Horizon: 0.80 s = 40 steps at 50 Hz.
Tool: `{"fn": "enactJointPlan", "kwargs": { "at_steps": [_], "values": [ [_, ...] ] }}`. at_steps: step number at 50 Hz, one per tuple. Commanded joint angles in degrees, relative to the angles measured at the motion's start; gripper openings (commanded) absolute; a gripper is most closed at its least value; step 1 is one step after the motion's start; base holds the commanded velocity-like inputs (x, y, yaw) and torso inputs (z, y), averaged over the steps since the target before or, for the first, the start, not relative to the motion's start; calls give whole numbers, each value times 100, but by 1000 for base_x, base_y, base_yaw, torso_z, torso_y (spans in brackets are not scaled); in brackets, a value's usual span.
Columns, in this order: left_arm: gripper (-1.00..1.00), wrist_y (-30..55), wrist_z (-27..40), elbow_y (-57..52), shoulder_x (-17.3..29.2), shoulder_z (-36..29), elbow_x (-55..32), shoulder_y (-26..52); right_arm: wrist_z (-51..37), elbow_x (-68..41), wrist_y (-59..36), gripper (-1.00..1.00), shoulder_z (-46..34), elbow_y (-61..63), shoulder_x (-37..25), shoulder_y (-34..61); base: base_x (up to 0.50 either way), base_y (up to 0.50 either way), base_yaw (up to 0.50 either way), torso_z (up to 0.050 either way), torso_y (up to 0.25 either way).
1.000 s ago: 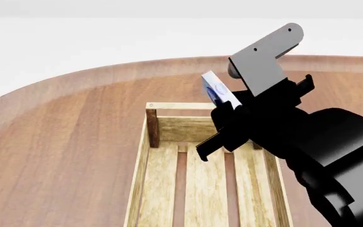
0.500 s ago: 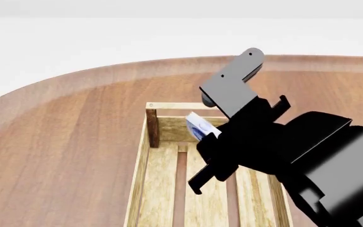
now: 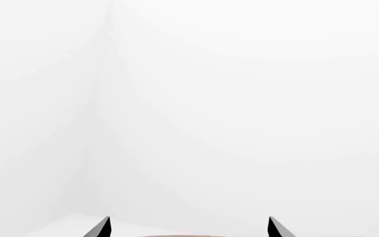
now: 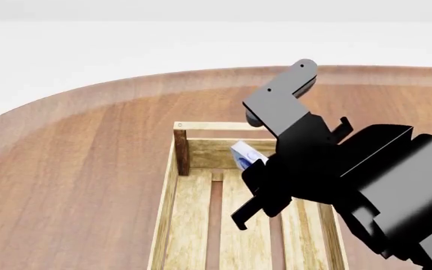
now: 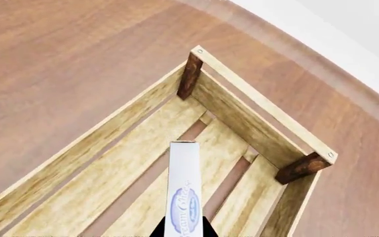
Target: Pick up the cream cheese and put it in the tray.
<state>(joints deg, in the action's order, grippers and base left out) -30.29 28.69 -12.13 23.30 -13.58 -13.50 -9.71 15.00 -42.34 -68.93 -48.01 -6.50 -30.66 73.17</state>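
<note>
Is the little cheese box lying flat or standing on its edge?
On its edge. The cream cheese is pinched in the right gripper, thin side up, over the tray slats. Whether it touches them, I cannot tell.

Tray point(image 5: 255, 116) open on top, bare slatted floor, end wall ahead

Round-edged wooden table point(image 4: 88, 152) spreading beneath and around the end effector, warm reddish-brown planks, pale white floor point(image 4: 126, 45) beyond its far curved edge, featureless white backdrop
</note>
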Motion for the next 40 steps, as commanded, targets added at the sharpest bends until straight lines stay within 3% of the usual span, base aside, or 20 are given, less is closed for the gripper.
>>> {"fn": "enactJointPlan", "kwargs": {
  "at_steps": [1, 40],
  "values": [
    [100, 24, 15, 7, 4, -14, 25, 13, 51, 150, 16, -100, -123, -196, 128, 111, 0, 0, 0, 0, 0],
    [100, 89, 155, -2, -23, -22, 216, 28, 55, 248, 231, -100, -288, -215, 132, 38, 0, 0, 0, 0, 1]
  ]
}}
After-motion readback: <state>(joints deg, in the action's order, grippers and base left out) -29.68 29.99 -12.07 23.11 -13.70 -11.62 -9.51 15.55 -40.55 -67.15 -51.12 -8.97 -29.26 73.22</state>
